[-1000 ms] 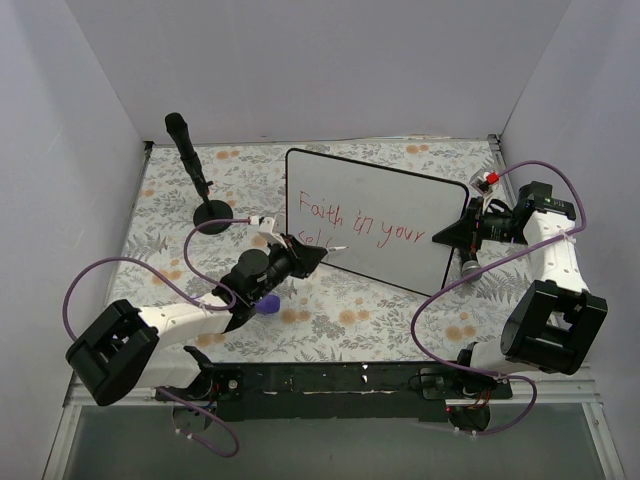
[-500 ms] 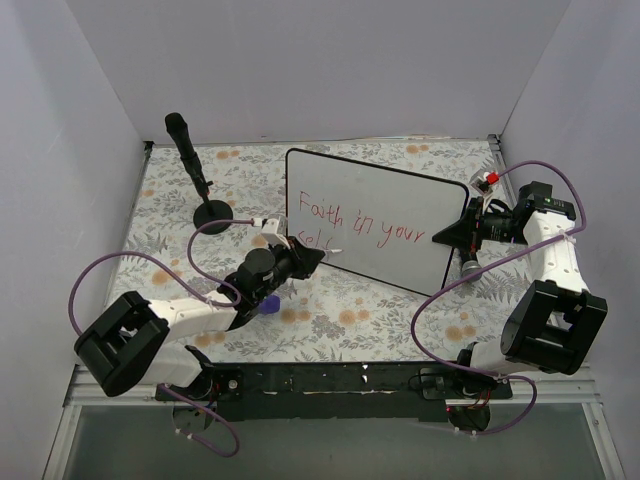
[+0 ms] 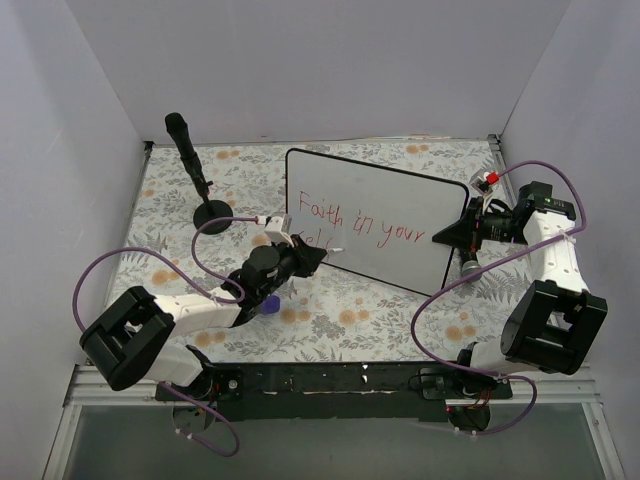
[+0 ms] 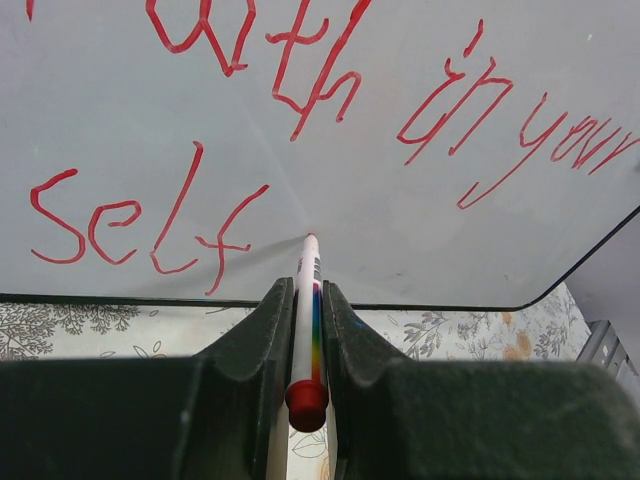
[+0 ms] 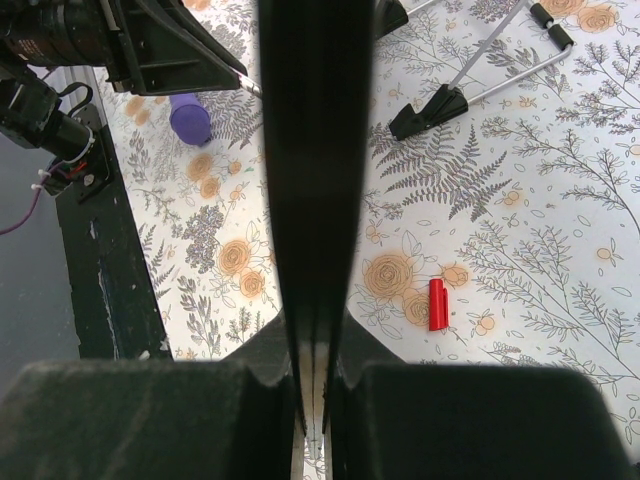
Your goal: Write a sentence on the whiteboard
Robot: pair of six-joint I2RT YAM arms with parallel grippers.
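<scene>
Left wrist shows my left pincer [image 4: 307, 296] clamped on the marker [image 4: 309, 268], tip at the whiteboard [image 4: 420, 240] propped on the tabletop [image 3: 350, 312], right pincer [image 5: 312, 335] pinching its edge; the sentence [image 4: 135, 228] stops at "self", so next I'd draw the marker back from the board.

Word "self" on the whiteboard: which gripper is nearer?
Left. The left gripper holds the marker with its tip just right of the word "self"; the right gripper clamps the whiteboard at its opposite, right edge.
</scene>
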